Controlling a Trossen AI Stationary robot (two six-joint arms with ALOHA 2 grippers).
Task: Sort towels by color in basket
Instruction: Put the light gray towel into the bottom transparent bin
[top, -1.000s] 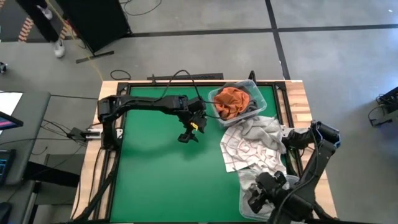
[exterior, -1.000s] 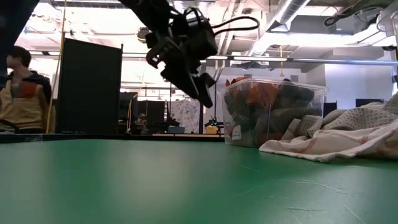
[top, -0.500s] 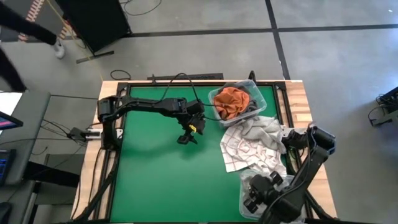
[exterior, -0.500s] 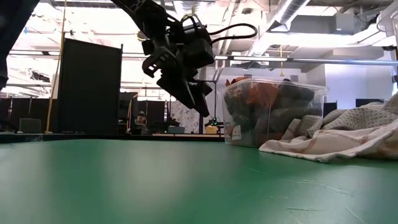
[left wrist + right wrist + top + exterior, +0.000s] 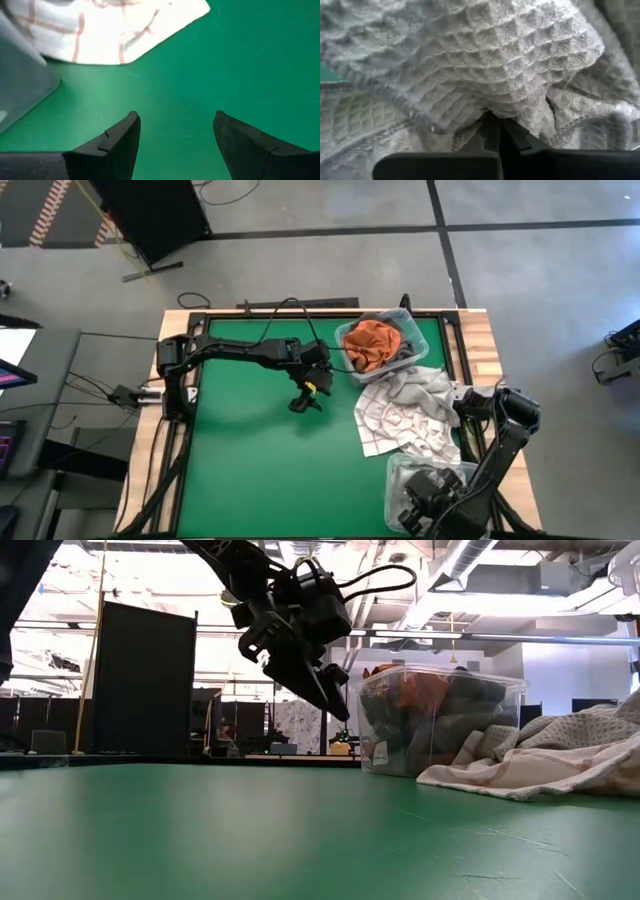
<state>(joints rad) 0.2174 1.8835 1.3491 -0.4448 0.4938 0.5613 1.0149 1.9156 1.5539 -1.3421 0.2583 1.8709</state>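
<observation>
Two clear bins are holding sorted towels while a loose pile is lying between them on the green table.

The clear plastic bin at the far edge (image 5: 415, 335) is holding a crumpled rust-orange cloth (image 5: 370, 343) with a dark grey one (image 5: 408, 348) tucked along its side. Just beside it, the white towel with thin reddish grid lines (image 5: 385, 418) is spreading over the green tabletop (image 5: 250, 460) under a rumpled pale grey towel (image 5: 420, 392). The second clear bin at the near right corner (image 5: 392, 480) is mostly hidden by the arm, so its contents are probably pale waffle-weave cloth (image 5: 470, 65). The right gripper (image 5: 492, 131) is reaching down into it with its fingers pinched together on that cloth. The left gripper (image 5: 304, 402) is hovering over bare tabletop near the far bin, fingers (image 5: 115, 142) spread wide and gripping nothing.
</observation>
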